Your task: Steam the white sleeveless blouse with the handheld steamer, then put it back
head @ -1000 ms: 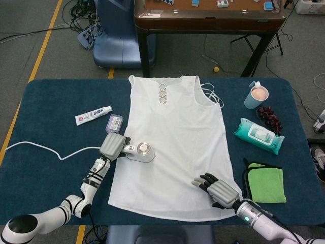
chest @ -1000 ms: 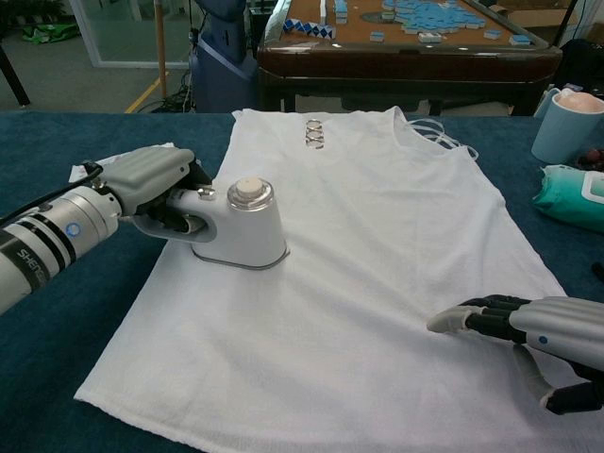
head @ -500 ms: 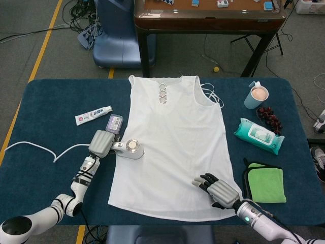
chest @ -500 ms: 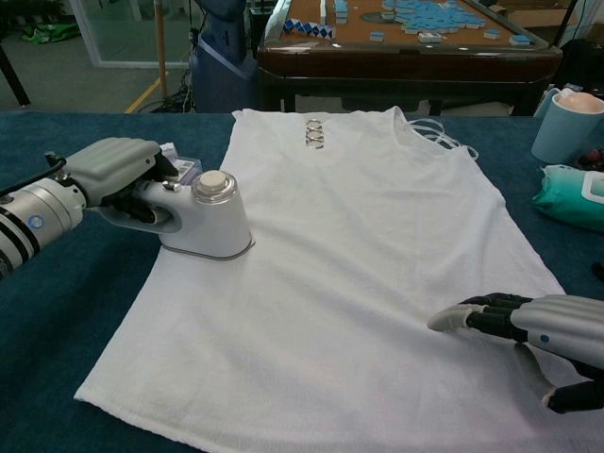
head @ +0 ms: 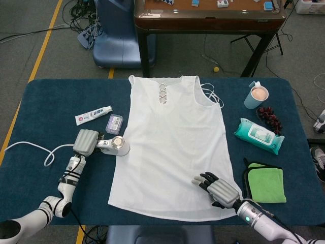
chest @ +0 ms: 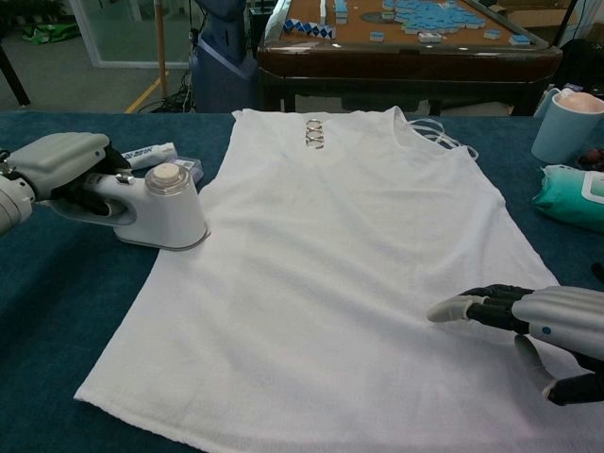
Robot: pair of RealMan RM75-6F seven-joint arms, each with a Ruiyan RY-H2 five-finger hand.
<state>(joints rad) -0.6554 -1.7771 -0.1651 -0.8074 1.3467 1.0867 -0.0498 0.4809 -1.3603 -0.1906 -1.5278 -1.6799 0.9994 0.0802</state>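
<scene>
White sleeveless blouse (head: 172,147), thin matte cloth spread flat mid-table on blue felt, its lower hem apparently pinned by the fingers of the right hand (head: 218,189), which grasps nothing, while the left hand (head: 85,142) grips the smooth white handheld steamer (head: 116,146) at the blouse's left edge, probably for return.

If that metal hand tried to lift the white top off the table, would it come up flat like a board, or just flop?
Probably flop. The white blouse lies thin and limp on the table, with soft ripples along its hem. It looks light, so it might slide or bunch if pushed; that may be why the right hand rests on it.
</scene>
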